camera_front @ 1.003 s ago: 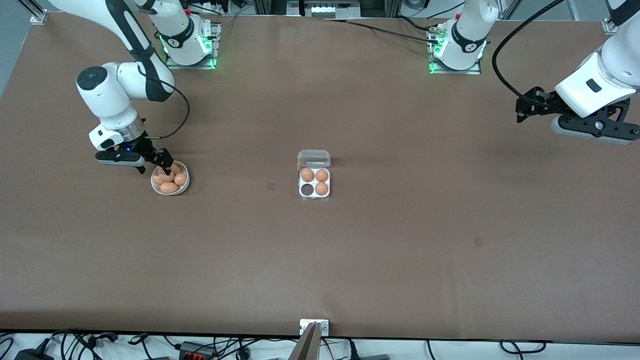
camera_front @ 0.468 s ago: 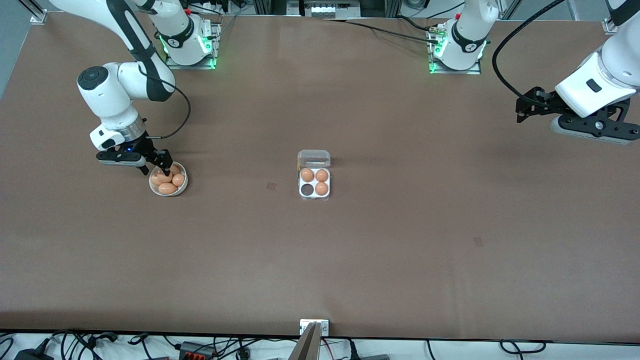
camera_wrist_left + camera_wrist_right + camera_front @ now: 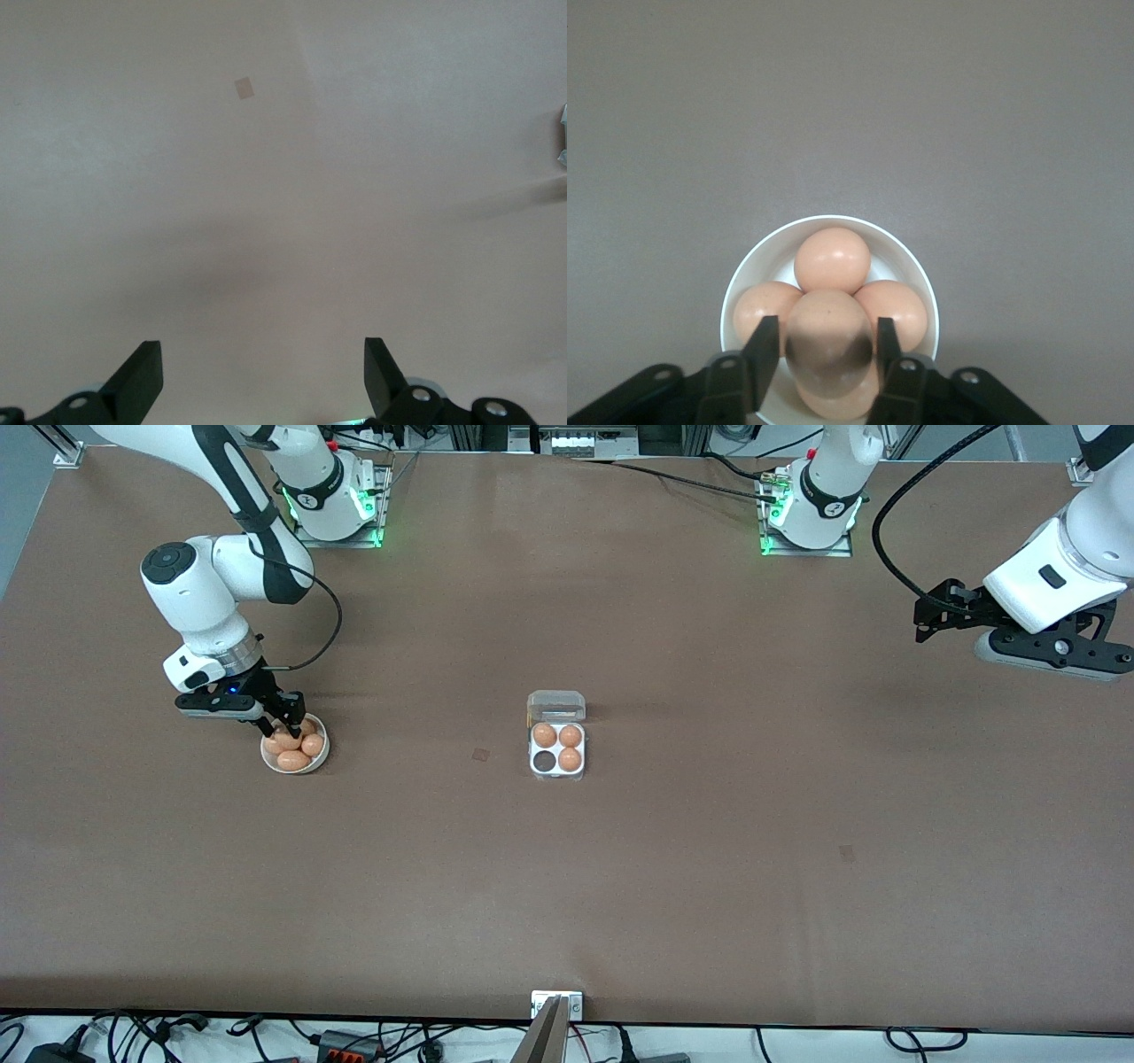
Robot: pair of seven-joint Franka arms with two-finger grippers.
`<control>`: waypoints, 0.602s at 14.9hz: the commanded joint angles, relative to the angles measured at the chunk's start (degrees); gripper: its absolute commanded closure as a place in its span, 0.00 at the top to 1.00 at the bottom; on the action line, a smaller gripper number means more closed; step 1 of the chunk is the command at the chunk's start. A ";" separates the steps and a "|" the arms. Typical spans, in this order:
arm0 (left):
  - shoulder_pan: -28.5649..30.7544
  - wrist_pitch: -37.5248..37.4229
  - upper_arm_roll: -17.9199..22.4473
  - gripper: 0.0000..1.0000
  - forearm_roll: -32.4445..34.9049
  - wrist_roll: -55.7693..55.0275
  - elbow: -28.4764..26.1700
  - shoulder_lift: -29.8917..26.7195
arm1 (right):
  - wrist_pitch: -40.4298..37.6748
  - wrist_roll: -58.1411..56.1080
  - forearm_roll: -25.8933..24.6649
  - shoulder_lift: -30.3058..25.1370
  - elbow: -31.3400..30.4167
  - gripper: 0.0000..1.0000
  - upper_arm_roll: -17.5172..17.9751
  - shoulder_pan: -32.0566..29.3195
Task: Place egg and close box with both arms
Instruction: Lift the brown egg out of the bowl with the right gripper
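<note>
The clear box (image 3: 557, 749) lies mid-table with its lid (image 3: 556, 706) folded back; three of its cells hold eggs and one cell (image 3: 541, 761) is bare. At the right arm's end of the table, my right gripper (image 3: 282, 726) reaches down into a white bowl (image 3: 322, 759) of eggs. In the right wrist view, this gripper (image 3: 826, 328) is closing on the top egg (image 3: 827, 341), a finger on each side. Other eggs lie under and around it. My left gripper (image 3: 923, 624) waits open, high over the left arm's end of the table, with nothing between its fingers (image 3: 142, 372).
The bowl's rim (image 3: 833, 220) rings several more eggs. A small tan mark (image 3: 480, 755) lies on the brown table between bowl and box. In the left wrist view there is bare table with a small tan mark (image 3: 244, 87).
The right gripper's fingers have drawn in toward the top egg. The bowl has slid slightly toward the right arm's end of the table. The left arm has not moved.
</note>
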 commanded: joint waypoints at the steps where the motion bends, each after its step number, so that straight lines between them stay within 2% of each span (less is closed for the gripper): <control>1: 0.11 -0.83 -0.01 1.00 0.39 0.79 1.13 -0.07 | 0.68 -0.15 -0.05 -0.54 -0.30 0.45 0.03 0.19; 2: 0.11 -0.83 -0.10 1.00 0.39 0.71 1.21 -0.07 | 0.68 -0.15 -0.05 -0.63 -0.30 0.41 0.03 0.19; 5: 0.11 -0.74 -0.10 1.00 0.39 0.79 1.13 -0.07 | 0.68 -0.15 -0.05 -0.19 -0.04 0.37 0.03 0.02; 7: 0.11 -0.74 -0.10 1.00 0.39 0.79 1.13 -0.07 | 0.68 -0.32 -0.05 -0.19 0.05 0.27 0.03 0.02; 9: 0.11 -0.83 -0.10 1.00 0.39 0.79 1.13 -0.07 | 0.68 -0.67 -0.05 -0.10 0.14 0.25 0.03 -0.07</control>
